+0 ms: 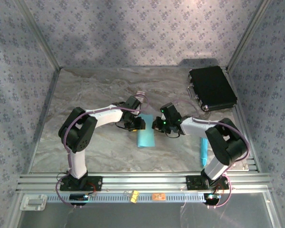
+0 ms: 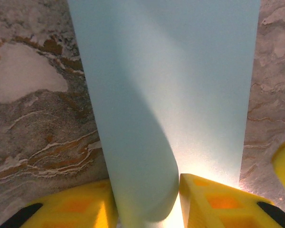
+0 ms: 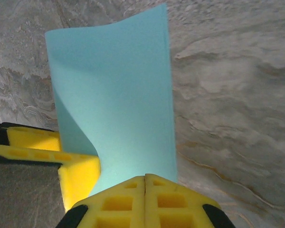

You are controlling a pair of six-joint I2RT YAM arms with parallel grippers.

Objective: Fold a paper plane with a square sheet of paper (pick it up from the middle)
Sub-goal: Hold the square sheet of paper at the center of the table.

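Observation:
The square sheet of paper is light blue and lies at the table's middle, folded over on itself. In the left wrist view its rounded fold sits between my left gripper's yellow fingers, touching both. My left gripper is part open around that fold at the sheet's far end. My right gripper faces it from the right. Its jaws are shut tight together, tips at the paper's near edge, with nothing visibly between them. A left finger shows beside the curl.
A black case lies at the back right. A slim cyan pen-like stick rests by the right arm's base. The marbled tabletop is walled on three sides, with an aluminium rail along the near edge.

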